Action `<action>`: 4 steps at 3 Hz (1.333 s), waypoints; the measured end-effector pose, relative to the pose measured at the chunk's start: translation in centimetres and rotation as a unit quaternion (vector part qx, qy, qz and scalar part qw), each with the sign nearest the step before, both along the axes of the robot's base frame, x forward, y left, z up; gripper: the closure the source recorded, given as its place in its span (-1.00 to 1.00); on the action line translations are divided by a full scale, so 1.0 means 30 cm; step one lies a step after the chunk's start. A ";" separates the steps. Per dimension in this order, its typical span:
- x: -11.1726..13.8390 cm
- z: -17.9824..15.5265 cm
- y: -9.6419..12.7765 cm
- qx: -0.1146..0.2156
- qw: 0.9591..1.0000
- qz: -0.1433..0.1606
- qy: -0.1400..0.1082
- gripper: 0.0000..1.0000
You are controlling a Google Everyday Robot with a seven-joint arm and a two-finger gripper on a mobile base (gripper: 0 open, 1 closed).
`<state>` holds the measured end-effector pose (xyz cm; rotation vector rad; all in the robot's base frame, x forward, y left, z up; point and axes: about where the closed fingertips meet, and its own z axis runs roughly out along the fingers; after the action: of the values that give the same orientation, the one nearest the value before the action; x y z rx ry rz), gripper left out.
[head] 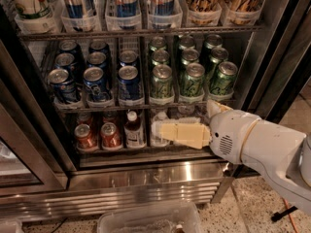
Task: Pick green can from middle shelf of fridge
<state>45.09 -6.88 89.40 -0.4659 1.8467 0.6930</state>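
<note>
Nine green cans [162,81], eight blue cans [95,83], two front red cans [86,137], at least two bottles, one tool [187,126] at lower rack [121,151]

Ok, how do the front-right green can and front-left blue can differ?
The green can is green with dark print, at the right end of the middle shelf, just above the gripper. The blue can is dark blue, at the left end, far from it. Both stand upright, silver-topped.

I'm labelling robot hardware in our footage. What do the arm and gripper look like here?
The gripper, in front of the lowest rack of the fridge below the green cans, is pale cream-yellow and blocky. Its rounded white wrist housing has a small vent grille. The arm is thick, smooth, white, with a thin tan ring. No lettering shows.
</note>
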 end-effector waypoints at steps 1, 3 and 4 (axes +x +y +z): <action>0.010 0.004 -0.004 -0.012 1.000 -0.004 -0.022 -1.00; 0.109 -0.010 -0.257 -0.027 0.985 -0.140 -0.095 -1.00; 0.101 -0.039 -0.451 -0.100 0.963 -0.201 -0.151 -1.00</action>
<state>48.13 -20.41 88.23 -0.2918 1.6548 0.1511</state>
